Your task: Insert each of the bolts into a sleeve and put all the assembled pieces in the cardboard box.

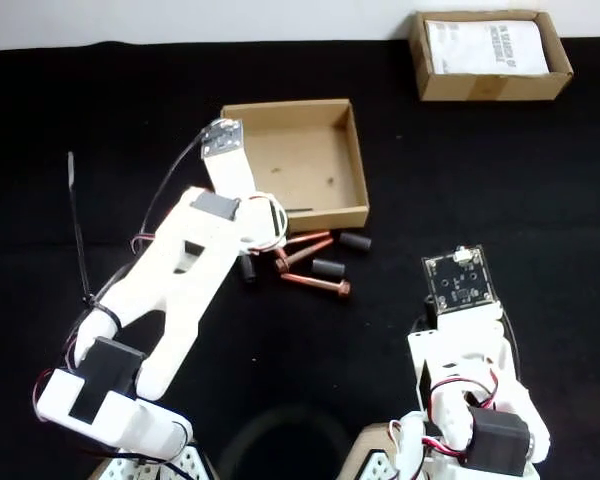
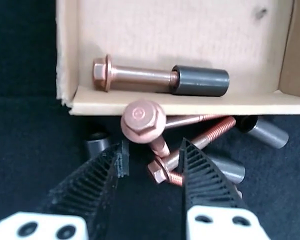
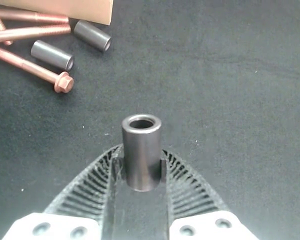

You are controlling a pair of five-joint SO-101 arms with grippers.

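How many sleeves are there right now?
5 sleeves. One held in the right gripper, one on a bolt in the box, three loose on the table beside the box. More may be hidden.

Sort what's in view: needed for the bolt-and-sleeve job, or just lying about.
Job: cardboard box; assembled bolt and sleeve inside it; loose bolts; loose sleeves; held sleeve in the right jaws.

Lying about: second box with a printed sheet.

blocked: bolts (image 1: 313, 283), sleeves (image 1: 328, 268) heaped beside cardboard box (image 1: 325, 216) wall | free: table (image 1: 480, 180) to their right
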